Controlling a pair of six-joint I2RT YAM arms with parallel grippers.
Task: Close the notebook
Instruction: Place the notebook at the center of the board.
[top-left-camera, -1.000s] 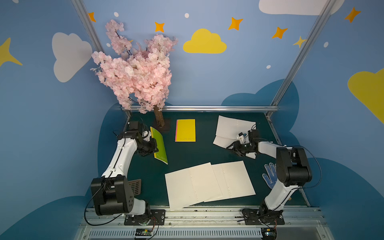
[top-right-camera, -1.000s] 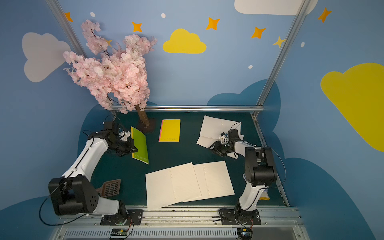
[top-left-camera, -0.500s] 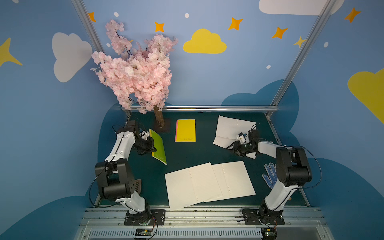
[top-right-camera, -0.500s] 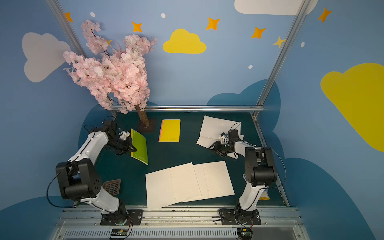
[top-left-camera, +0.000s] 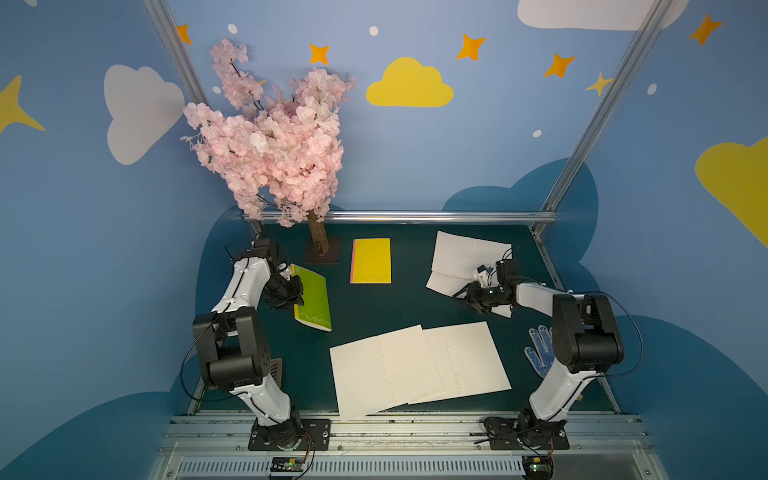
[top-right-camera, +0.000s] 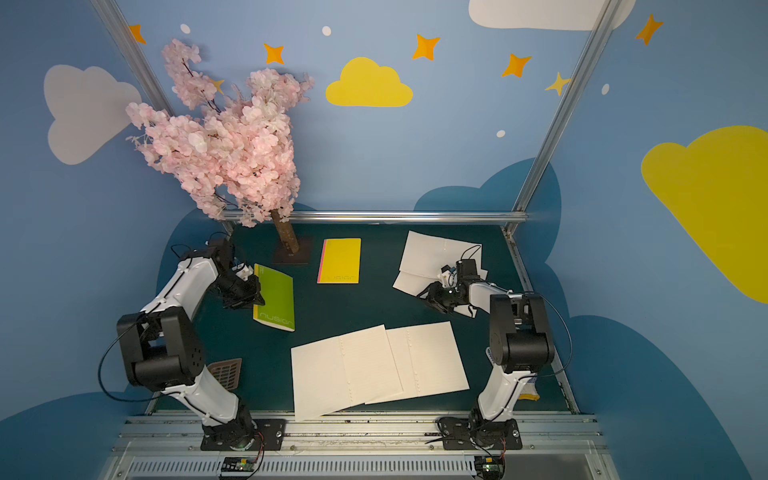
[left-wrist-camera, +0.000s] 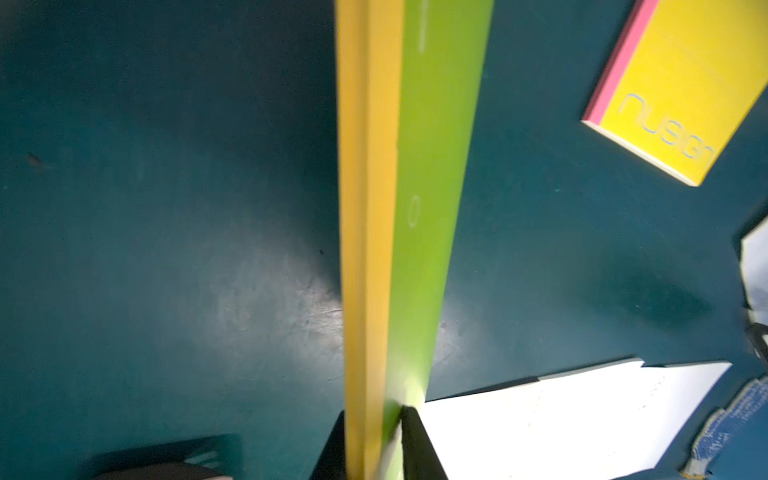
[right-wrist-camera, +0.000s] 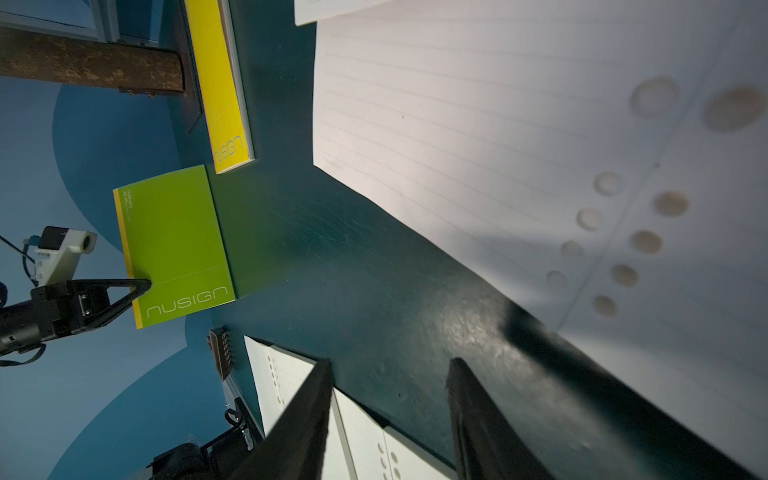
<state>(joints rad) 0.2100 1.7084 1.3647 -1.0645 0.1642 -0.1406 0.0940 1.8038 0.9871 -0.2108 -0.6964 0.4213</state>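
**Green notebook** (top-left-camera: 315, 297): left side of the mat (top-left-camera: 374, 309), covers together. The green face looks up and toward the centre, with the yellow spine strip at my left claw (top-left-camera: 294, 293). It sits tilted rather than flat, and the left wrist view sees it nearly edge-on. Whether its far long edge touches the mat I cannot tell.

**Left claw:** one jaw on each face of the spine edge, both close against the cover. The wrist view is smeared, so I cannot tell whether I am pinching the book or merely bracketing it.

**Right claw** (right-wrist-camera: 390, 361): spread, nothing between the jaws, low over bare mat at the corner of the rear lined sheets (top-left-camera: 461, 257).

**Step (judgement):** the closing itself looks done, and what is in hand is setting the book down. The next move calls for three things:
- bring the spine edge down to the mat;
- spread the left jaws enough to clear both faces;
- back out toward my own side, so the cover is not dragged open.

**Room:**
- Bare mat lies between the green notebook and the yellow notebook (top-left-camera: 371, 261).
- There is more bare mat toward the front sheets (top-left-camera: 415, 368), though their near corner is close to the green notebook's front corner.
- The tree trunk (top-left-camera: 318, 237) stands just behind its rear corner.
- The blue wall is near my left arm, so retreat room looks short.
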